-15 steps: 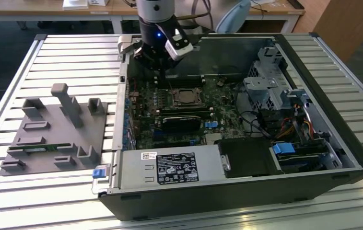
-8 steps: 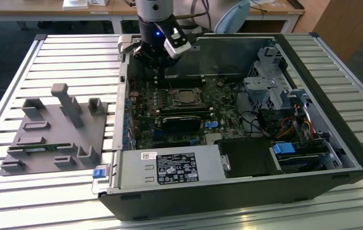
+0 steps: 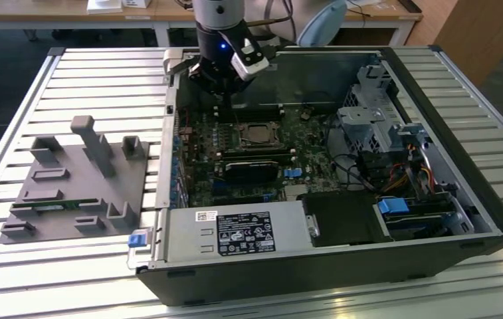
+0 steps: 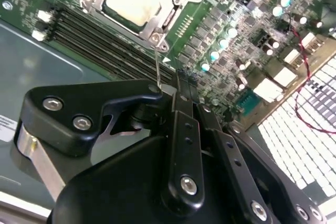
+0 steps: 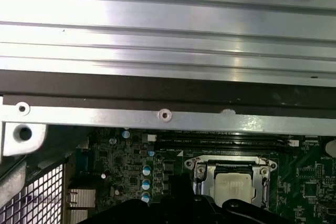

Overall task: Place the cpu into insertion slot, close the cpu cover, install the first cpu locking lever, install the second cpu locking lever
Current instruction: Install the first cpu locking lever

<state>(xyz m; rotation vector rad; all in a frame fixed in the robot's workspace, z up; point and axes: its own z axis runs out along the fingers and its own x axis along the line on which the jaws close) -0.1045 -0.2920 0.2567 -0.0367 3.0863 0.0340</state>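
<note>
Grips the thin wire locking lever [image 4: 157, 61] near its free end, fingers [image 4: 181, 119] of the gripper [image 4: 167, 86] closed on it just above the socket corner. Shows the cpu [image 3: 256, 135] seated flat under the lowered cpu cover [image 4: 152, 24], at five o'clock from the gripper in the exterior view. Looks springy, slim and slippery, so best pinched near the tip. Leaves little side room: memory slots [image 4: 89, 35] just beside, case wall [image 3: 322, 80] toward twelve o'clock, open space overhead.
</note>
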